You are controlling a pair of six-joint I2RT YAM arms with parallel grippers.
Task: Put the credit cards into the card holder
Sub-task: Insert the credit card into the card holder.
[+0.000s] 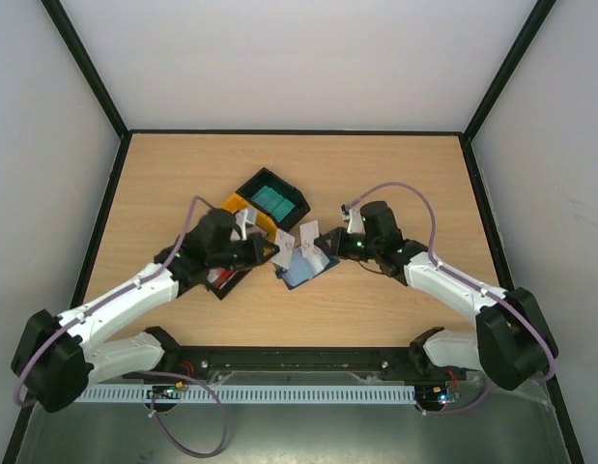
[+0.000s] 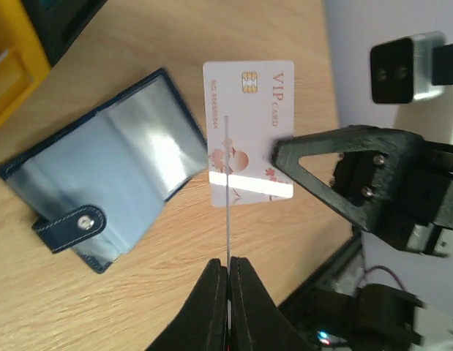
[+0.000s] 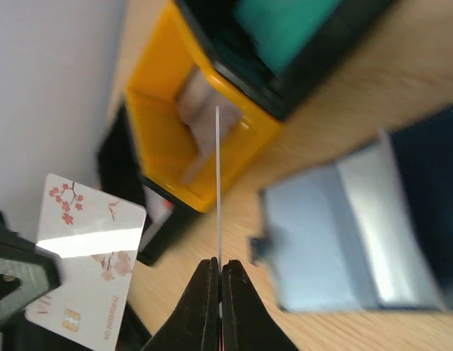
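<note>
Pinching one credit card [image 1: 282, 247] by one edge, the left gripper [image 1: 264, 250] is clamped shut just left of the card holder [image 2: 116, 183], which lies open and flat, sleeves up, apparently ready to receive. Just beyond it the right gripper [image 1: 337, 246] grips a second card [image 2: 248, 131] likewise. A yellow tray [image 1: 241, 207] hems the far-left approach; bare table [image 1: 443, 174] opens rightward.

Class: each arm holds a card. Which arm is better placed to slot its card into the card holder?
Probably left. The left pincer holds its card edge-on just beside the open card holder, wholly in its view; the right pincer sees the holder cut off.
</note>
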